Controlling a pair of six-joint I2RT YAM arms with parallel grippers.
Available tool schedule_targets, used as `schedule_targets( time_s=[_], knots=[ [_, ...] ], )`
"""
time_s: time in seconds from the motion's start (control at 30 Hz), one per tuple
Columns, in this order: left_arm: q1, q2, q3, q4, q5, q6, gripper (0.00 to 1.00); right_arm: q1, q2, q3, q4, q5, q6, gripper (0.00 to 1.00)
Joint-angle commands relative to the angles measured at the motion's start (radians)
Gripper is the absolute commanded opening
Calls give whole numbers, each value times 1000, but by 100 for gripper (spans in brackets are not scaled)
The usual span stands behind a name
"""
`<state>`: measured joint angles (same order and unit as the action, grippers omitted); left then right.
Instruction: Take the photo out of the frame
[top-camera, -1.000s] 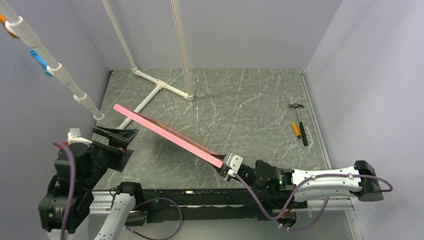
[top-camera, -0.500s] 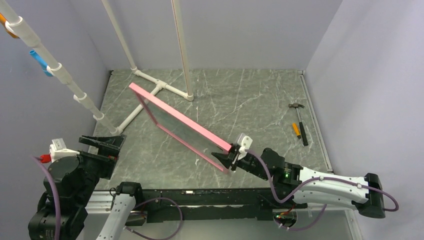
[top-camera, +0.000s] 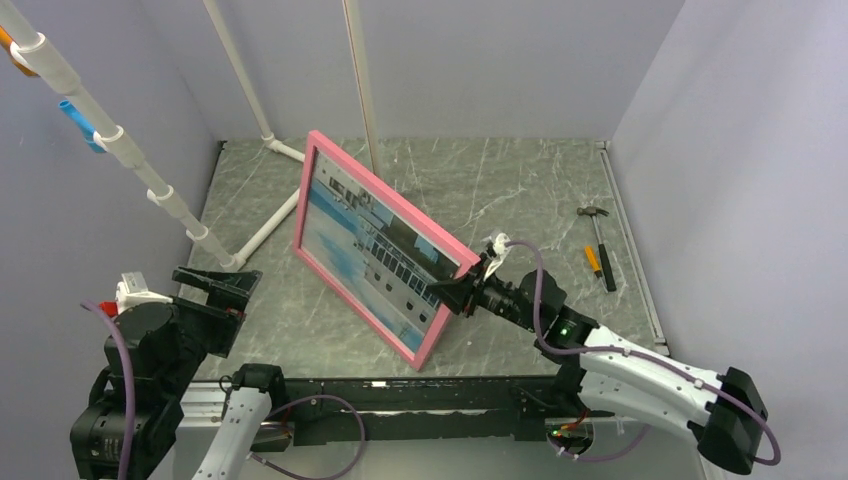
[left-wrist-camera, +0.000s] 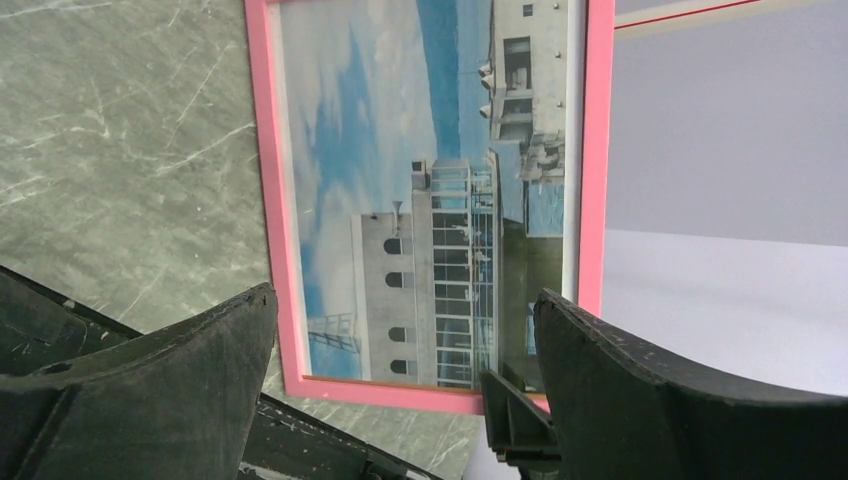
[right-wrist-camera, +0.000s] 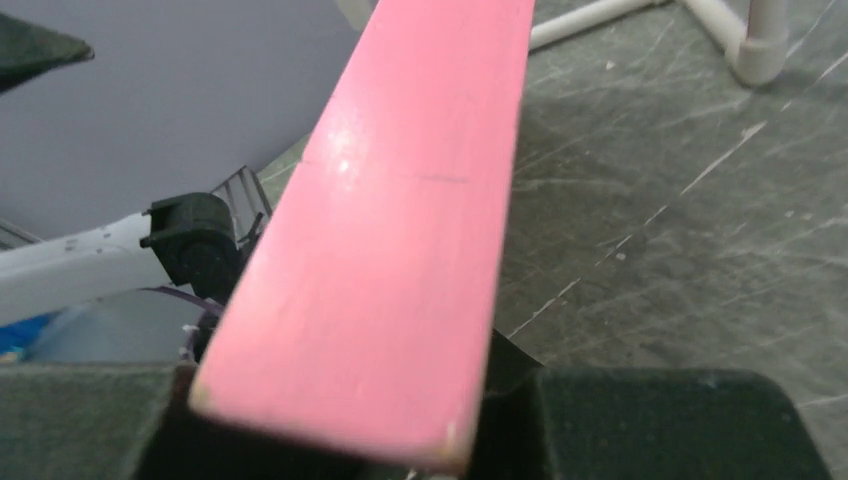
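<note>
Right claw (top-camera: 462, 297) pinches the frame's (top-camera: 400, 200) right edge.

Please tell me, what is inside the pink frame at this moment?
The photo is inside the frame: blue sky and a grey-white building with dark windows. The back of the frame is turned away, so whatever holds the photo there cannot be seen.

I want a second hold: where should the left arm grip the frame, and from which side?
Probably the frame by its free short rail, from the left gripper side, jaws across the thin edge: it stands upright, the right gripper clamps the opposite end.
</note>
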<state>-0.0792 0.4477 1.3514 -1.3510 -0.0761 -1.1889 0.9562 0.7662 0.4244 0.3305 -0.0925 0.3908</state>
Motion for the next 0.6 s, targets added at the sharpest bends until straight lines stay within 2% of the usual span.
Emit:
schedule_targets(
  time_s=[0.0,0.3,0.57],
  knots=[
    [-2,-12,-17,28,27,16,99,-82,94,-29,71,-316,197,0],
    [-2,-22,-43,25,27,11,99,-243,286,-69,256,-499,348,0],
    [-3,-29,-76,34,42,2,100,-278,441,-61,311,-493,432,0]
  ],
)
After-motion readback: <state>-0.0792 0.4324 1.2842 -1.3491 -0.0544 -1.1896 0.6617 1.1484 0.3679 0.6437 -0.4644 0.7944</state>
